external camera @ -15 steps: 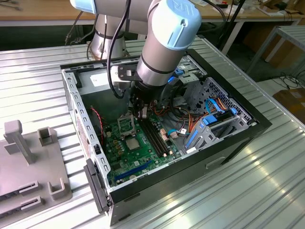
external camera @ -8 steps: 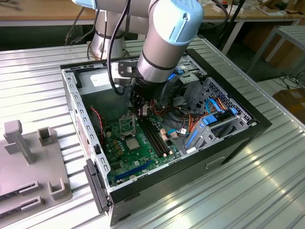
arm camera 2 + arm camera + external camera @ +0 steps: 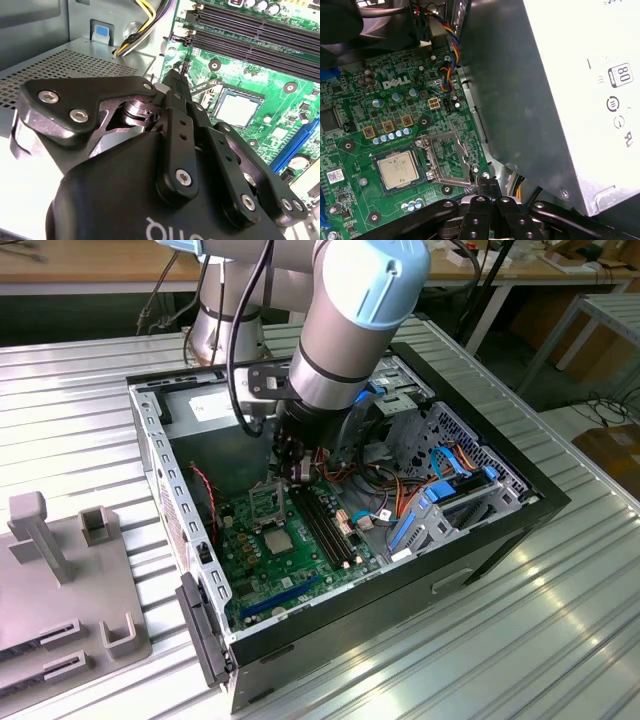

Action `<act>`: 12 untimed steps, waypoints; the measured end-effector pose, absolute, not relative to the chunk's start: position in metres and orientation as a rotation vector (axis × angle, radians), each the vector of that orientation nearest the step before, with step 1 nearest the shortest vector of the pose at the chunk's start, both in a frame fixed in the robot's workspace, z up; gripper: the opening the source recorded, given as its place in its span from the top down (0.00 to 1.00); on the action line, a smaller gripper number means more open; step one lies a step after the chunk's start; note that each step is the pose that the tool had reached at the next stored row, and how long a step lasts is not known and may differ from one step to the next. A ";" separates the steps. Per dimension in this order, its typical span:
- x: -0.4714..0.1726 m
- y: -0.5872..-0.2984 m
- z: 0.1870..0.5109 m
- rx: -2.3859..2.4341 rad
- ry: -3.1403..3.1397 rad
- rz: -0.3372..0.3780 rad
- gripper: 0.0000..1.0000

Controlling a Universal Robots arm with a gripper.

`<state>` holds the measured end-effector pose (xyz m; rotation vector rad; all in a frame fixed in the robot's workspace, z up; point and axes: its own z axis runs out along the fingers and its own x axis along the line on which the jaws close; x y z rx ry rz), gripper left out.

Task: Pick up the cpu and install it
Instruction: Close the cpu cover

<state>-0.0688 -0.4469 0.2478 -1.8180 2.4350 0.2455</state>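
The cpu (image 3: 397, 169) is a small silver-grey square lying flat in its socket on the green motherboard (image 3: 385, 100); it also shows in the second wrist view (image 3: 239, 107) and the exterior view (image 3: 277, 540). Beside it the hollow metal socket frame (image 3: 449, 159) stands flipped open. My gripper (image 3: 488, 186) hangs inside the case just past the open frame's outer edge, between the frame and the power-supply box. Its black fingers (image 3: 175, 85) are pressed together with nothing visible between them. In the exterior view the gripper (image 3: 295, 468) is low over the board, beyond the cpu.
The grey power-supply box (image 3: 560, 100) stands close beside the gripper. Long black memory slots (image 3: 325, 525) run next to the socket. Coloured cables (image 3: 400, 495) and a blue drive bay fill the case's far side. A grey fixture (image 3: 60, 580) sits on the ribbed table at the exterior view's left.
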 end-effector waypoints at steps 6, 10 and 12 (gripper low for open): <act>-0.069 -0.447 0.248 -1.899 2.378 0.251 0.89; -0.069 -0.447 0.248 -1.912 2.369 0.251 0.89; -0.069 -0.447 0.248 -1.915 2.367 0.251 0.89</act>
